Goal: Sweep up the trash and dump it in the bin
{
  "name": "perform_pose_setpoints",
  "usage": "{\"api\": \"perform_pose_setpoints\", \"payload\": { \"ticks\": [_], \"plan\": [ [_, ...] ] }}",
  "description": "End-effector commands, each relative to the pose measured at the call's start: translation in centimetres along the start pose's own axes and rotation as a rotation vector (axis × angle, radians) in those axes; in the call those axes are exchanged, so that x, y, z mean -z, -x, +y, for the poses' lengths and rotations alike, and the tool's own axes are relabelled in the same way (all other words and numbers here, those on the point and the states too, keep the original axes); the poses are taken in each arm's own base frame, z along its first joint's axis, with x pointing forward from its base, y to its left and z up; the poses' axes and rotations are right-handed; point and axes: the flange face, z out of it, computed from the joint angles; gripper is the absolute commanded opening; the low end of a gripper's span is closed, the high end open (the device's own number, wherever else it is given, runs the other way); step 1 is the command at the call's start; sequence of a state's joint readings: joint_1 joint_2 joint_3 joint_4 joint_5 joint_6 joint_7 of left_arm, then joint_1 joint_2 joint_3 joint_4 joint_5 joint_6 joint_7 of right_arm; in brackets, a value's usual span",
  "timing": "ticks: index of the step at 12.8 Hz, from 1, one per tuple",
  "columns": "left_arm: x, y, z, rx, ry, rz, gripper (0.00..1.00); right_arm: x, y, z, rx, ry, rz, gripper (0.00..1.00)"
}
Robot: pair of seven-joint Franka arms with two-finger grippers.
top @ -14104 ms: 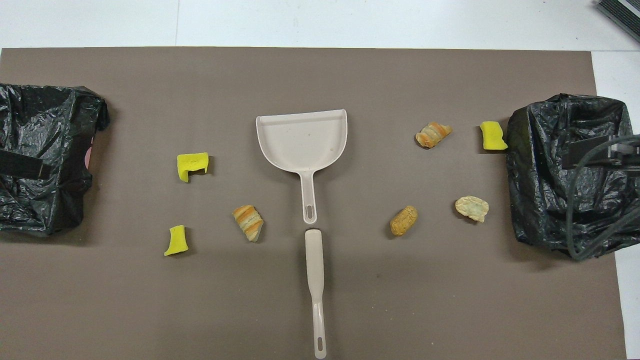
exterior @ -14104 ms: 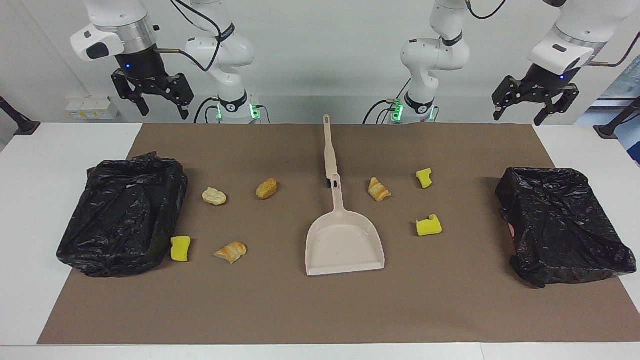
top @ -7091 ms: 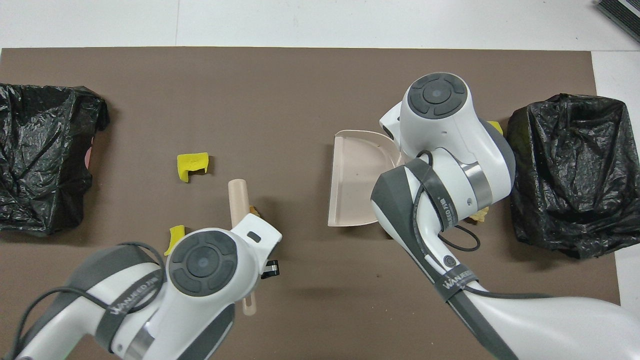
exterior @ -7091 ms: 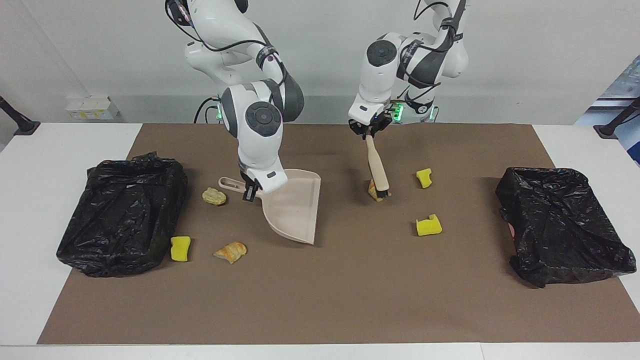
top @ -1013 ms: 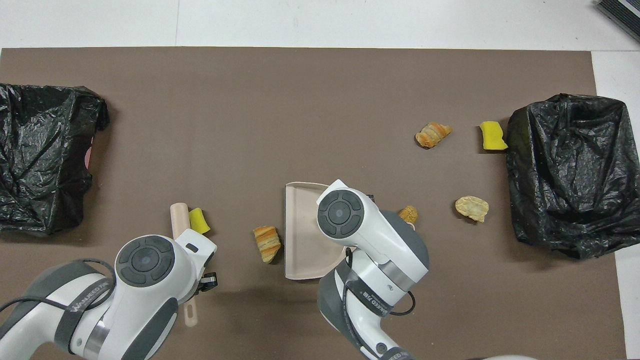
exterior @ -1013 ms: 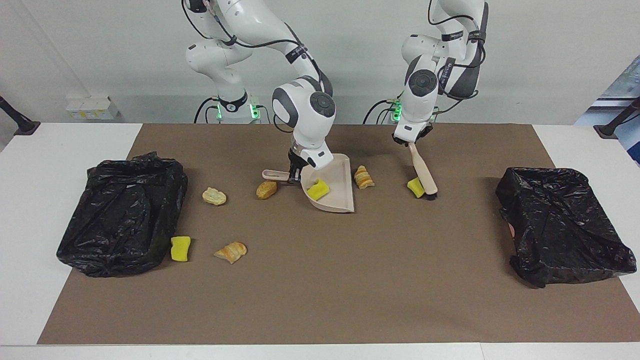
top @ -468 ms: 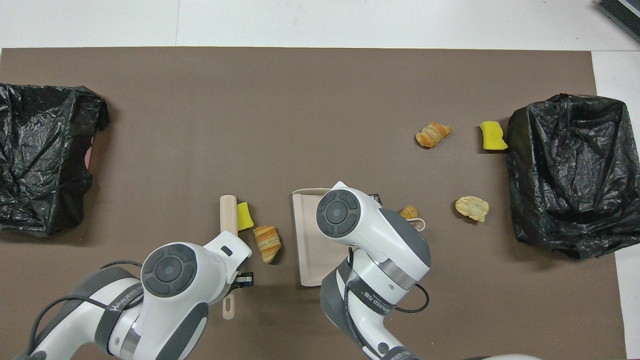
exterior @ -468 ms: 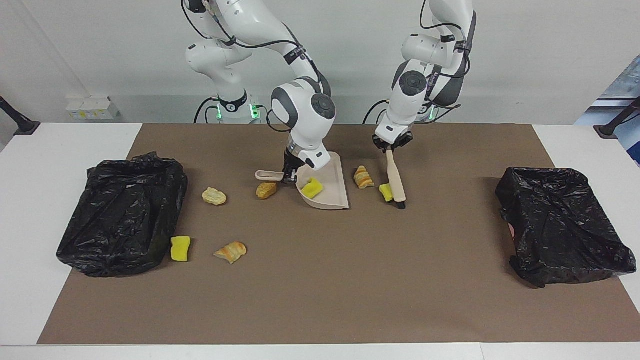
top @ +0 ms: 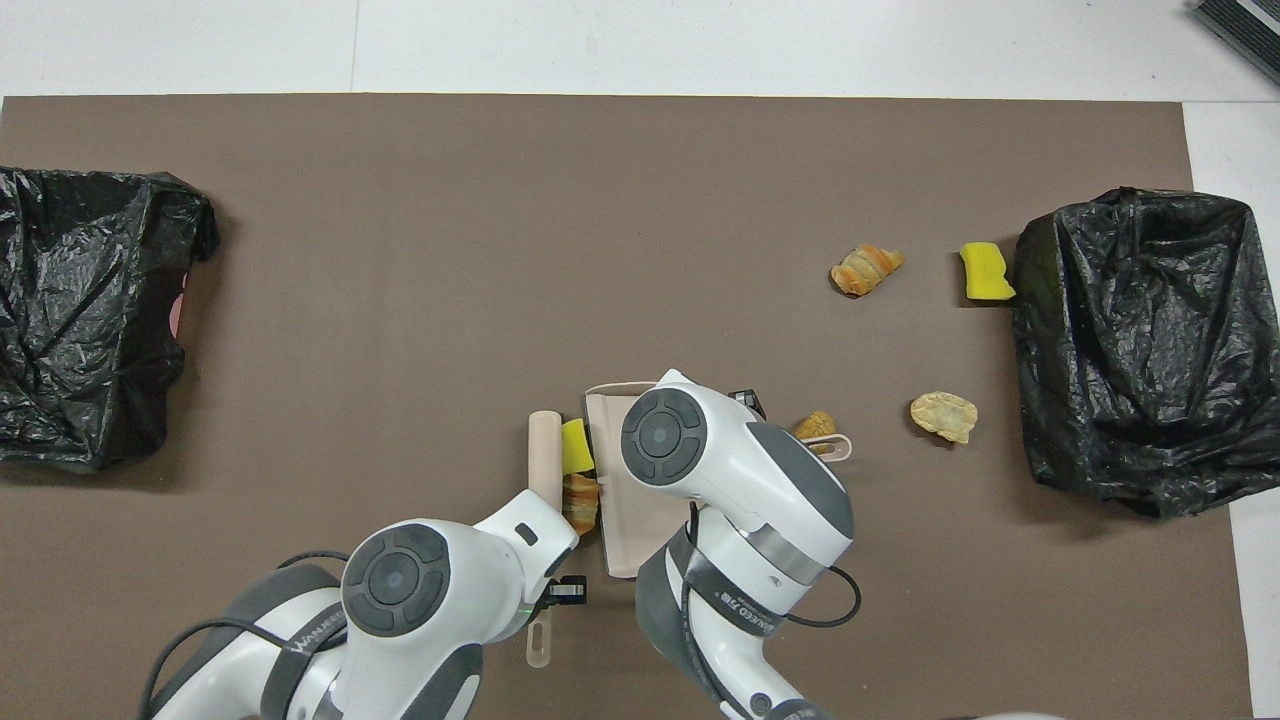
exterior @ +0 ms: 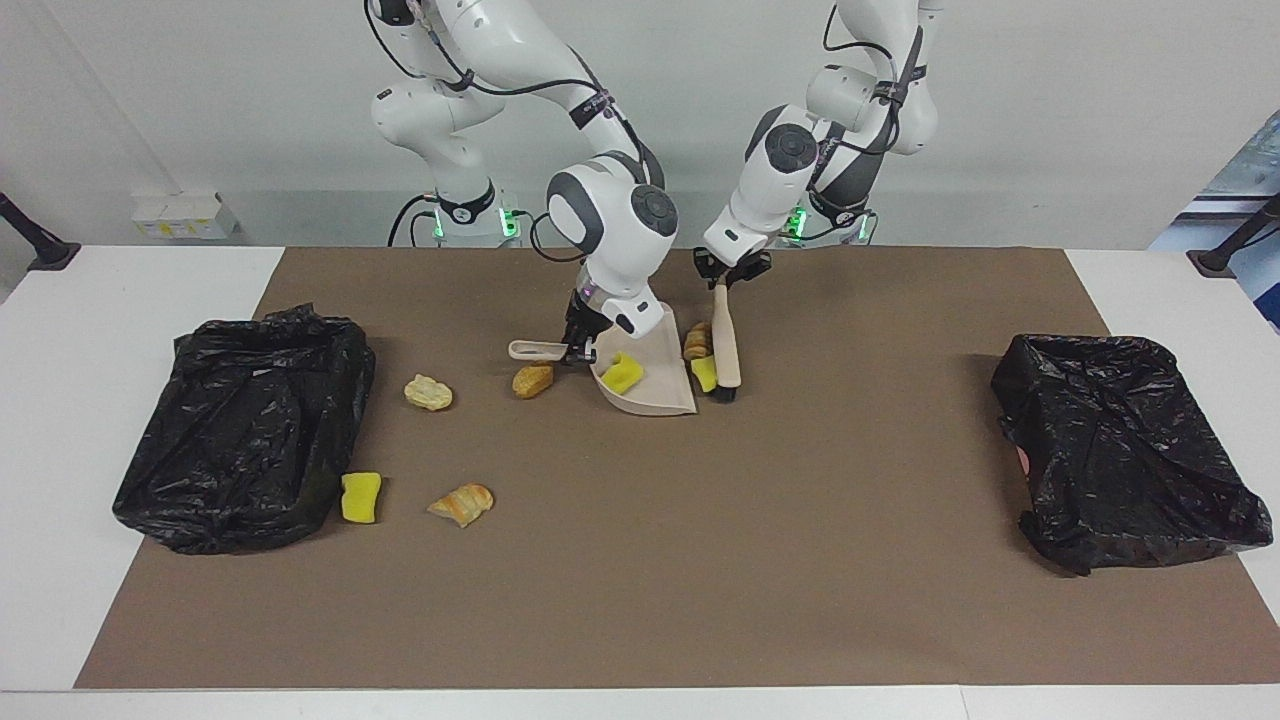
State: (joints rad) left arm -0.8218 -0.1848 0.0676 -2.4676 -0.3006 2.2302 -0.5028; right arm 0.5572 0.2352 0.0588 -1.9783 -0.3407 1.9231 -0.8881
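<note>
Left hand (exterior: 722, 281): clamped tight on the upper end of the beige plastic brush (exterior: 726, 345), over the robots' side of the brown mat (exterior: 700, 560).
Brush: tilted, bristle end down on the mat, pressed against a yellow sponge chunk (exterior: 705, 373) and a striped golden-brown croissant bit (exterior: 697, 340) right at the dustpan's open lip.
Right hand (exterior: 578, 347): closed on the handle of the beige plastic dustpan (exterior: 655, 395), just where the handle meets the pan.
Dustpan: tilted slightly on the mat, mouth facing the brush, with one bright yellow sponge chunk (exterior: 622, 374) already lying inside.
Brown bread nugget (exterior: 532, 379): on the mat just below the dustpan handle, toward the right arm's end.
Pale flaky bread piece (exterior: 428, 392): beside that nugget, closer to the black bag-lined bin at the right arm's end (exterior: 240, 430).
Third yellow sponge chunk (exterior: 361, 497): touching or just beside that bin, farther from the robots.
Second croissant bit (exterior: 462, 503): near that sponge, on open mat.
Black bag-lined bin at the left arm's end (exterior: 1125, 450): well apart from all the trash.
Table (exterior: 60, 420): white, showing around the mat's edges.
</note>
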Motion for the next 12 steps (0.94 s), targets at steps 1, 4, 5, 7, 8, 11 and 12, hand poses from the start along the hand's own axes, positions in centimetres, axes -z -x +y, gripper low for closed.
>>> {"api": "perform_pose_setpoints", "payload": {
  "ticks": [1,4,5,7,8,11,12],
  "plan": [
    [0.7,-0.1,4.3,-0.065,0.035,0.02,0.0,-0.4,-1.1,0.2,0.029,0.01,0.0,0.0],
    [2.8,-1.0,6.8,-0.074,0.062,0.047,0.0,-0.6,-1.2,0.4,0.027,0.011,0.011,0.0],
    [3.7,-1.3,6.6,-0.061,0.074,0.058,0.0,-0.5,-1.2,0.5,0.026,0.012,0.011,0.0],
    [5.9,-2.4,6.3,-0.001,0.093,0.068,0.0,-0.7,-1.0,0.6,0.028,0.011,0.008,0.0],
    [6.1,-2.7,5.4,0.027,0.084,0.049,0.0,-0.5,-0.9,0.8,0.023,0.009,0.016,0.0],
    [6.2,-2.3,3.0,0.061,0.029,-0.055,0.0,-0.6,1.0,2.0,-0.008,0.002,0.027,0.0],
    [6.1,-2.5,2.2,0.084,0.015,-0.068,0.0,-0.6,1.3,2.2,-0.011,0.002,0.029,0.0]
  ]
}}
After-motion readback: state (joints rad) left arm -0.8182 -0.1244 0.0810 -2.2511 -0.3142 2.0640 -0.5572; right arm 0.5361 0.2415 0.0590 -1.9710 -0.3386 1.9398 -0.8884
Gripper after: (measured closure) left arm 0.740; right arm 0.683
